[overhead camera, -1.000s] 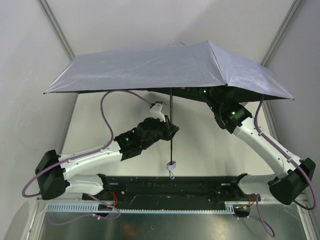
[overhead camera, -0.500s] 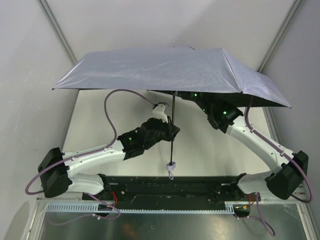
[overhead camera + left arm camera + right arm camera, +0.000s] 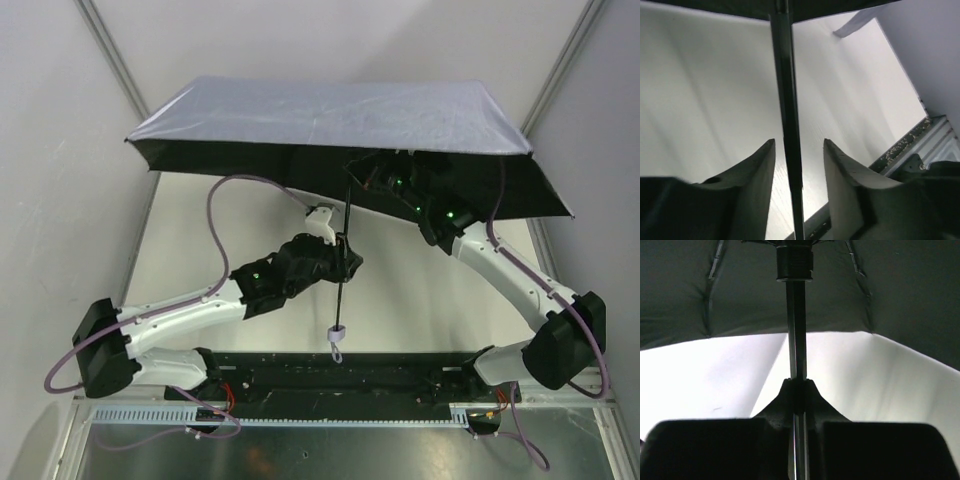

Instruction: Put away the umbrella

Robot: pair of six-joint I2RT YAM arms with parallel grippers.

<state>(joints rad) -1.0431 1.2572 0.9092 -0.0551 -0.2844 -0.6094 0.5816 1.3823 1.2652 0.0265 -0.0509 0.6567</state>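
Right wrist: right tool (image 3: 797,385) pinches the lavender-grey fabric umbrella (image 3: 330,115) by its stiff black shaft (image 3: 796,330), which looks like the best hold. Left tool (image 3: 798,145) gapes loosely around it. Canopy's probably light and floppy.

Both our arms were extended forward, wrists angled inward.
Our left gripper (image 3: 798,144) stood with fingers parted; our right gripper (image 3: 796,385), higher up, was clamped tight on the umbrella (image 3: 330,115).
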